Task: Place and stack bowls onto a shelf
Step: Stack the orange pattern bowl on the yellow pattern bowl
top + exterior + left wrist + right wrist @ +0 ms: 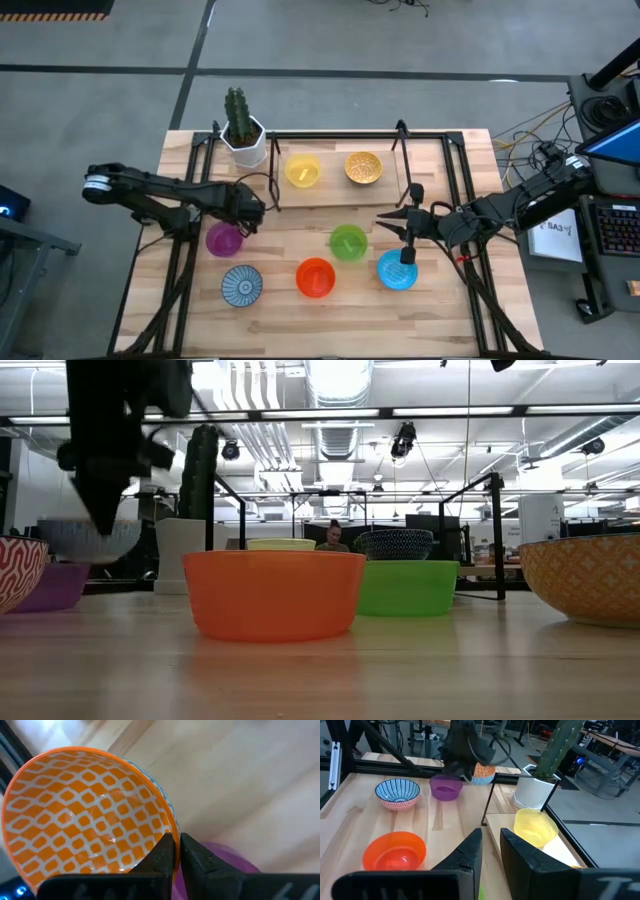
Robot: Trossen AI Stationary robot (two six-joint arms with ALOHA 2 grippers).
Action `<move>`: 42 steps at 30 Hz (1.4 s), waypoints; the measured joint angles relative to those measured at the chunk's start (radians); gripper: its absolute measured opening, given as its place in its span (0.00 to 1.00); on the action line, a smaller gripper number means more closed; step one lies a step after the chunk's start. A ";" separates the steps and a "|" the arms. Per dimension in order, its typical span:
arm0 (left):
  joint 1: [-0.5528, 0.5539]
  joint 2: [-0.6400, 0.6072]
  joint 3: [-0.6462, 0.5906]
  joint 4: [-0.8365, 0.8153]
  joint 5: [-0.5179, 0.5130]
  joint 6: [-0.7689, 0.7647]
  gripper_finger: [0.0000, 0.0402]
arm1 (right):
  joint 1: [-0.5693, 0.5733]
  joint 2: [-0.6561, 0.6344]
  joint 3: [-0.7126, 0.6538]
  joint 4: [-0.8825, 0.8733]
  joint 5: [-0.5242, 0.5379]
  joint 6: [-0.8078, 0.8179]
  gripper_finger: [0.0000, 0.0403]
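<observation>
My left gripper (246, 208) is shut on a bowl with an orange-and-white lattice inside (85, 815) and a blue outside (482, 774). It hangs just above the purple bowl (224, 239), and the gripper hides it in the high view. My right gripper (490, 836) is open and touches nothing; it hovers between the green bowl (348, 242) and the plain blue bowl (397, 271). The orange-red bowl (315, 277) and the blue radial bowl (241, 285) stand on the table. The yellow bowl (302, 170) and the gold-speckled bowl (363, 167) sit on the shelf (330, 192). My left gripper pinches the lattice bowl by its rim (171, 826), one finger (161, 854) inside the bowl and the other (196, 856) outside. The bowl is lifted clear of the table (90, 540) and tilted, above the purple bowl (55, 586).
A white pot with a cactus (243, 135) stands at the shelf's left end. Black frame rails (455, 190) run along both sides of the table. Bare wood lies between the shelf and the row of bowls. A person (333, 536) sits far behind the table.
</observation>
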 joint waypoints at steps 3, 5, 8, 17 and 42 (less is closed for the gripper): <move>-0.064 0.000 0.118 -0.086 0.026 0.022 0.01 | 0.000 0.000 0.000 0.000 0.000 0.000 0.15; -0.116 0.000 0.201 -0.107 0.066 0.066 0.01 | 0.000 0.000 0.000 0.000 0.000 0.002 0.15; -0.198 0.002 0.332 -0.084 0.103 0.145 0.01 | 0.000 0.000 0.000 0.000 0.000 0.003 0.15; -0.298 0.022 0.588 0.316 -0.022 0.552 0.00 | 0.000 0.000 0.000 0.000 -0.001 0.003 0.15; 0.077 0.389 0.622 0.811 -0.058 1.228 0.01 | 0.000 0.000 -0.006 -0.048 -0.010 0.001 0.15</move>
